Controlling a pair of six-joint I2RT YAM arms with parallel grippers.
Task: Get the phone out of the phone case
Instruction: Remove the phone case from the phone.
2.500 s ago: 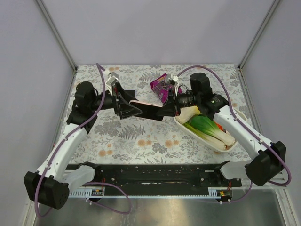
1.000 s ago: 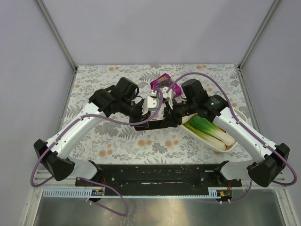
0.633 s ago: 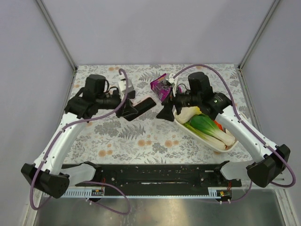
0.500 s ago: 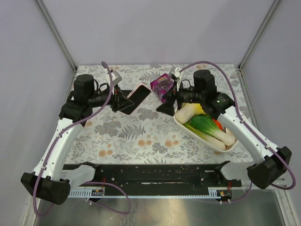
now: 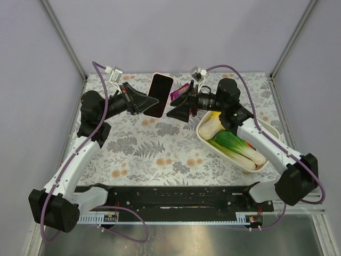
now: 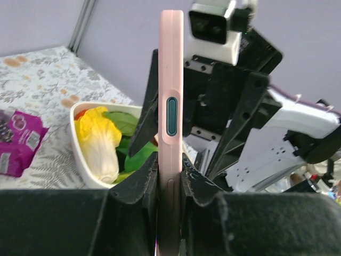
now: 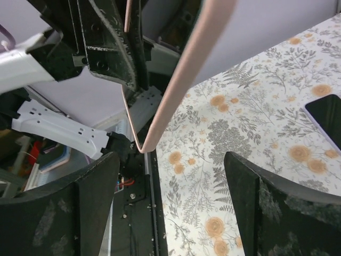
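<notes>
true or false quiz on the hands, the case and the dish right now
1. The left hand is shut on the pink phone case. True.
2. The case lies flat on the table. False: it is held up above the table.
3. The right hand also grips the case. False: the right hand is open, holding nothing.
4. The white dish holds vegetables. True.
5. The purple packet is inside the dish. False: the purple packet lies on the table beside it.
</notes>
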